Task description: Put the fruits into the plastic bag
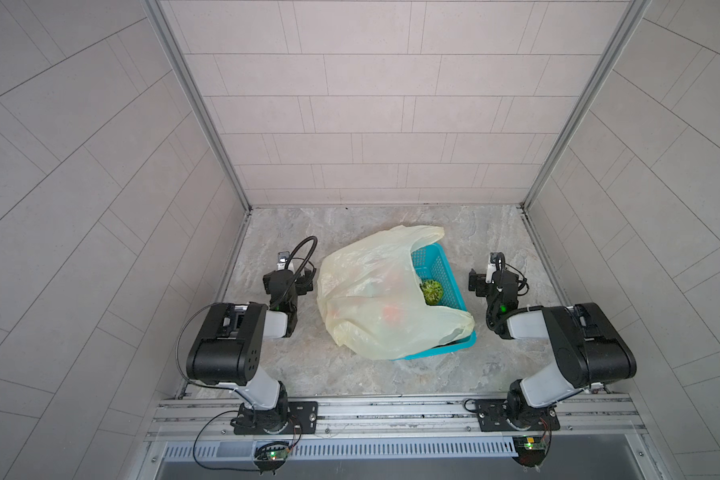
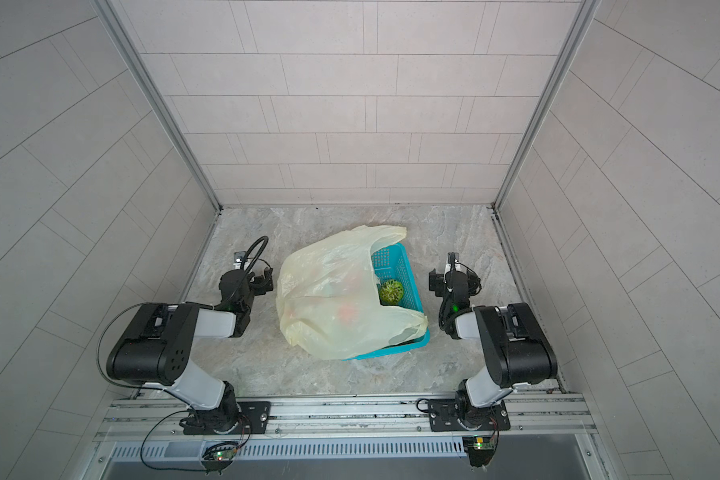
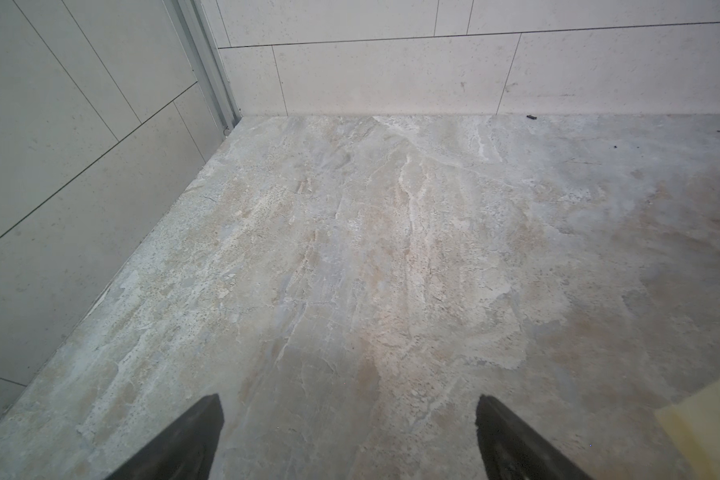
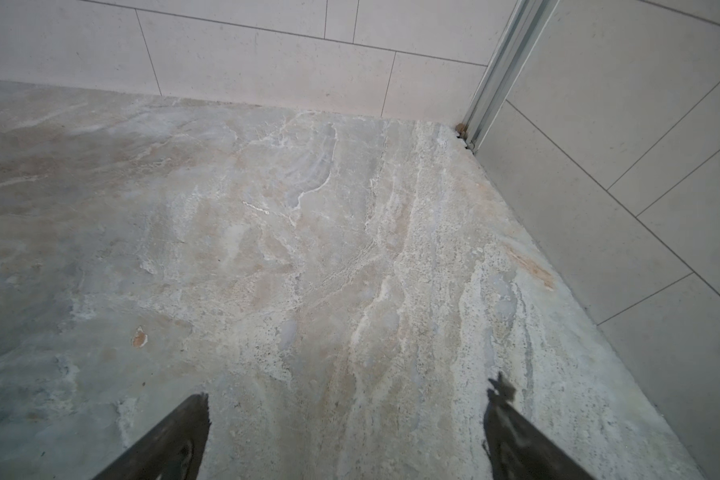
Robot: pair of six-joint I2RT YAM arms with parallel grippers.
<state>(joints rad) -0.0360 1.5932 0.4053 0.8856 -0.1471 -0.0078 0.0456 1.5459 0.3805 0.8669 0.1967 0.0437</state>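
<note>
Both top views show the plastic bag (image 1: pixel 375 299) draped over a teal basket (image 1: pixel 441 266) mid-tabletop (image 1: pixel 350 374), with a bumpy green fruit (image 1: pixel 432 291) uncovered in the basket and reddish fruits (image 1: pixel 389 313) showing faintly through the film. The left gripper (image 3: pixel 350 436) sits just beside the bag, its fingers (image 3: pixel 192 436) spread wide and empty over bare stone. The right gripper (image 4: pixel 346 436) sits near the basket's other side, fingers (image 4: pixel 175 440) likewise released, apart from everything.
</note>
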